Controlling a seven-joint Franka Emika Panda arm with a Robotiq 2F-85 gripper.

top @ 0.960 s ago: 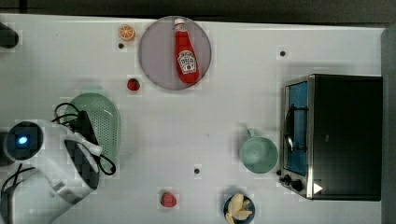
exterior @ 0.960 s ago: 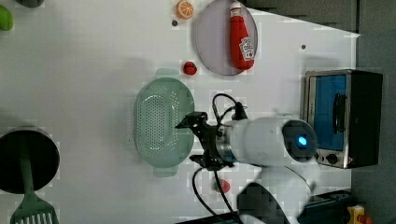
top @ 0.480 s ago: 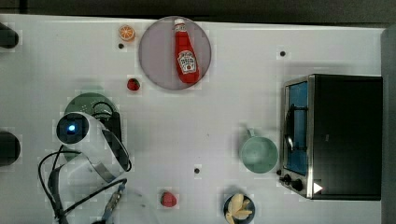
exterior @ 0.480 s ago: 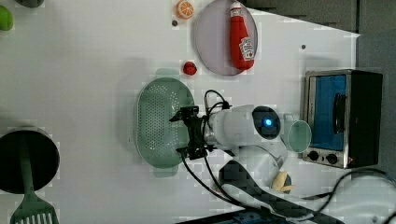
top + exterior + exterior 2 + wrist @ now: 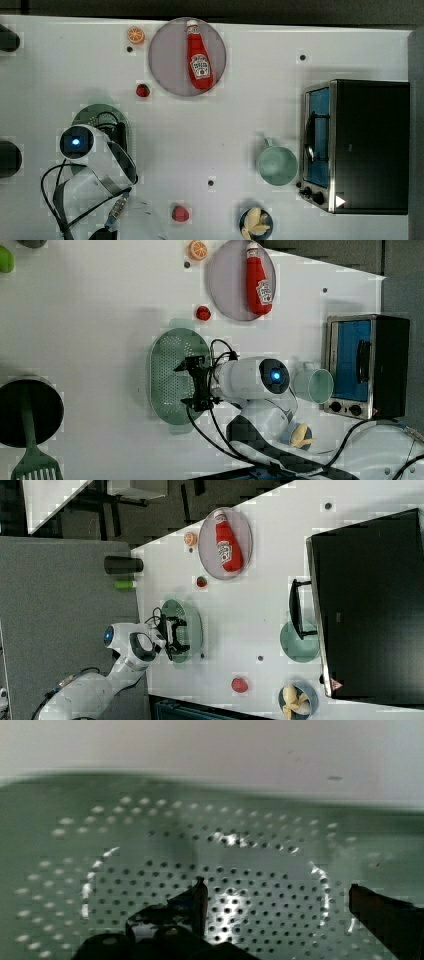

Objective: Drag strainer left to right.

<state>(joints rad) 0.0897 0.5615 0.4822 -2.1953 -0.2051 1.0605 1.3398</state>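
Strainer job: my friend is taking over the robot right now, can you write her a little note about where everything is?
Hand: open, fingers spread, lowered into the strainer; the wrist view shows the holed bottom between the fingertips. It grips nothing.
Strainer: sits on the table at the top view's left, below the strawberry and the plate with the ketchup bottle.
Mug and toaster oven stand at the top view's right.
Done: hand is in place inside the strainer.
Left: press or hook it and drag it toward the top view's right, stopping short of the mug.
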